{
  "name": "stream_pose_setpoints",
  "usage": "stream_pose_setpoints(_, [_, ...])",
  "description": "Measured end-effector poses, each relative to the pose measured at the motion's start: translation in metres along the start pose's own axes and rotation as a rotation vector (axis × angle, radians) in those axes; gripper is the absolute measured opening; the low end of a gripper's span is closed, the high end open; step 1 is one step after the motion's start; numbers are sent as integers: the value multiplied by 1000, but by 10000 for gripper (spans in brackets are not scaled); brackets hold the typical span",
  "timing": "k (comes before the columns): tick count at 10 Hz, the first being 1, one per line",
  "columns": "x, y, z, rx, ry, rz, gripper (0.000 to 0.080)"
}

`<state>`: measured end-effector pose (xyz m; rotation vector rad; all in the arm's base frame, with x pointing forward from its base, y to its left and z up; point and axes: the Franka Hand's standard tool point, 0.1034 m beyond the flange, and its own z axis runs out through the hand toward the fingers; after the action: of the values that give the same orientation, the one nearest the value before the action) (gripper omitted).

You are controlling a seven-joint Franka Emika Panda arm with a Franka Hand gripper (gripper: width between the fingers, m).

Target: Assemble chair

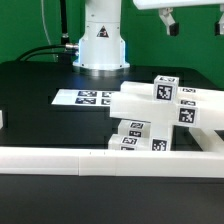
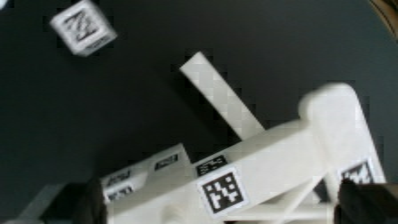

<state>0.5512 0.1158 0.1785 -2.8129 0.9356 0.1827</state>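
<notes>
Chunky matte white plastic chair parts with square tags sit on black table, pressed against long white border rail, likely as brace. Gripper high above, fingers spread, empty.

Matte white plastic chair parts

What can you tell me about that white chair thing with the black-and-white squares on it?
The chair is a cluster of chunky, matte white pieces that look like plastic: flat slabs and framed panels, several bearing black-and-white square tags. It sits on the dark table, toward the exterior view's right, close behind the long white rail along the front edge; whether they touch is unclear. The marker board lies just beside it. The tool hangs open well above, touching nothing.
</notes>
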Motion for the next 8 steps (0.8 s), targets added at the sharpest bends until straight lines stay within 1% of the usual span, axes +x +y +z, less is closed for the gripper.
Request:
stream_pose_setpoints(1, [-1, 0, 0, -35, 14, -156, 648])
stream_pose_setpoints(2, [-3, 0, 1, -40, 10, -262, 648])
stream_pose_setpoints(3, [-3, 1, 1, -54, 8, -383, 648])
stream_pose_setpoints(4, [-2, 2, 1, -54, 8, -478, 648])
stream_pose_setpoints(7, [-2, 2, 3, -55, 7, -602, 648])
stream_pose_setpoints(8, [-10, 3, 12, -56, 47, -629, 648])
